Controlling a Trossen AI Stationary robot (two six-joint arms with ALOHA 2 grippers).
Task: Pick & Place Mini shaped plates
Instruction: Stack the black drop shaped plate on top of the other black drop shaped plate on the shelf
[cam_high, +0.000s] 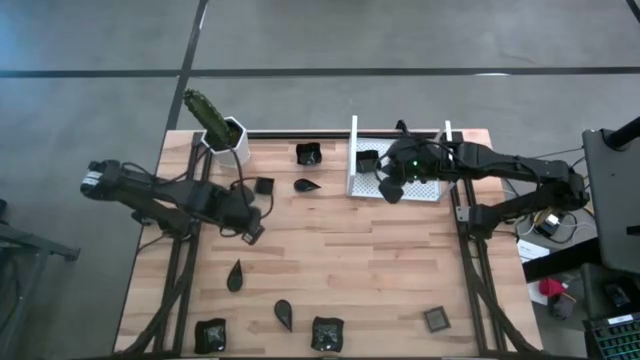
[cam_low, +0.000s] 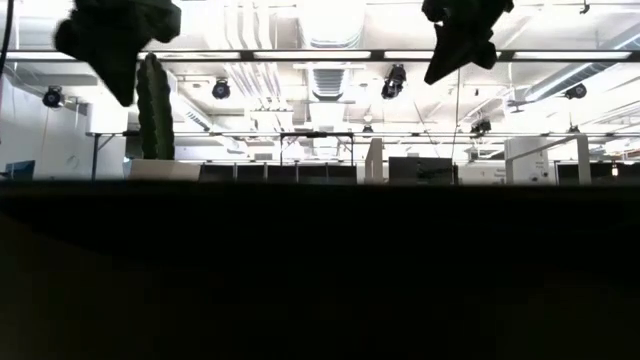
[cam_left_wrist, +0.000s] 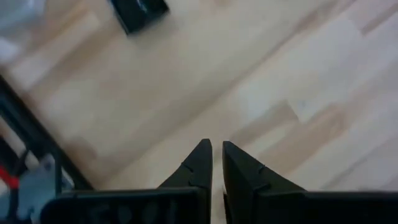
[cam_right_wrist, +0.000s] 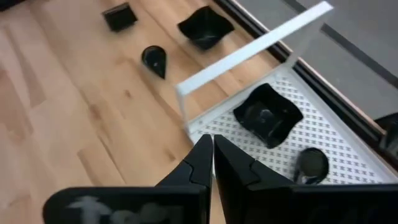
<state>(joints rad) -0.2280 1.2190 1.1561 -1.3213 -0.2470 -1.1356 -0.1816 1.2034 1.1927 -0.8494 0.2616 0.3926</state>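
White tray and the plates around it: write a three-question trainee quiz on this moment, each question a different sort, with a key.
1. True or false: the white tray already holds a square plate.
2. Multiple choice: the right gripper is a) open over the cactus pot, b) shut and empty above the tray's near edge, c) shut on a teardrop plate.
3. Fill in: the left gripper hangs over bare ____ of the table, holding nothing.

Key: 1 true; 2 b; 3 wood.
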